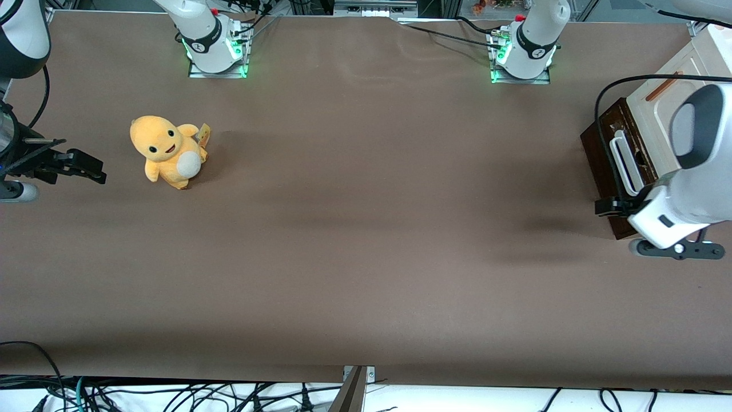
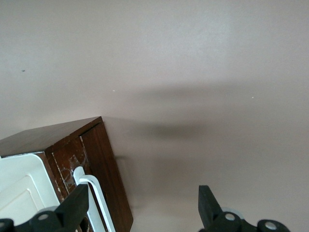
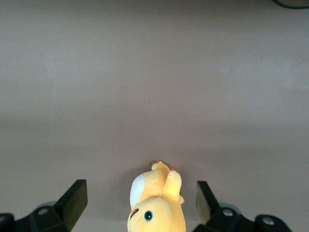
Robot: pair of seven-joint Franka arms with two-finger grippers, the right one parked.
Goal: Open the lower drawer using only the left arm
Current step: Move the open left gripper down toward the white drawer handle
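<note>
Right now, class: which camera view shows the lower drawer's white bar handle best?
The front view: the white bar handle lies along the lower drawer, partly under the left arm. The left wrist view crops it beside the open gripper. The right wrist view misses it.

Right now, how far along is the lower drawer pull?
Nothing looks done: the lower drawer looks shut, no tray showing. In hand: the left arm hovers beside the drawer front, gripper open, one finger next to the white handle, not clamped. Left: grasp and pull.

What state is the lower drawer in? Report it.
Shut: the lower drawer front sits flush, no tray showing. The open gripper hovers near its white handle, not gripping it.
</note>
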